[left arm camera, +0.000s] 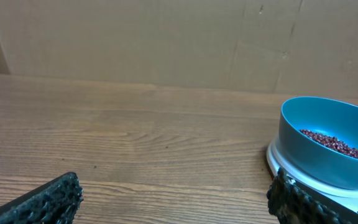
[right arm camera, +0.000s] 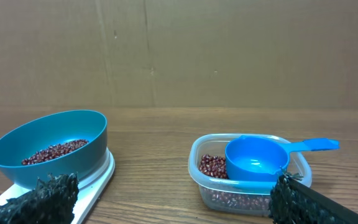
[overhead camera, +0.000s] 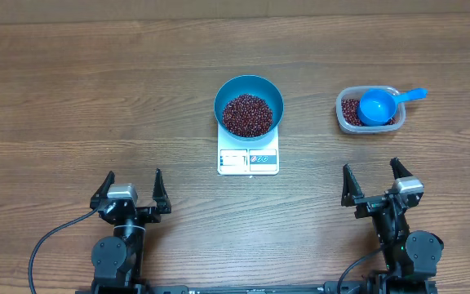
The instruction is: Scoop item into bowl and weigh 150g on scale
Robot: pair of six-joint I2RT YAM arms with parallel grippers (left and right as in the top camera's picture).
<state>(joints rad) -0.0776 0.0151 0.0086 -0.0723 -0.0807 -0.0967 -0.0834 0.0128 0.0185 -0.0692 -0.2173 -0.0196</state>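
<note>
A deep, round blue bowl [overhead camera: 249,84], glossy inside, is sitting on a small flat white rectangular scale [overhead camera: 248,160] at the middle of a wood-grain table [overhead camera: 96,82]. The bowl's rim is overhanging the scale's sides. A loose heap of tiny oval red-brown beans [overhead camera: 247,115] is covering the bowl's bottom. The scale's grey display and label are showing on the strip nearest the arms, with the reading too small to make out. To the right, well apart, a clear plastic tub [overhead camera: 340,114] with rounded corners is holding more beans. A smooth blue plastic scoop [overhead camera: 376,106] is lying in it, cup up, its handle reaching out over the tub's far right corner. Nearer the camera side, the left gripper [overhead camera: 133,178] and the right gripper [overhead camera: 371,170], both black with rough-textured fingers, are hanging over the tabletop. Their fingers are spread wide and holding nothing.
</note>
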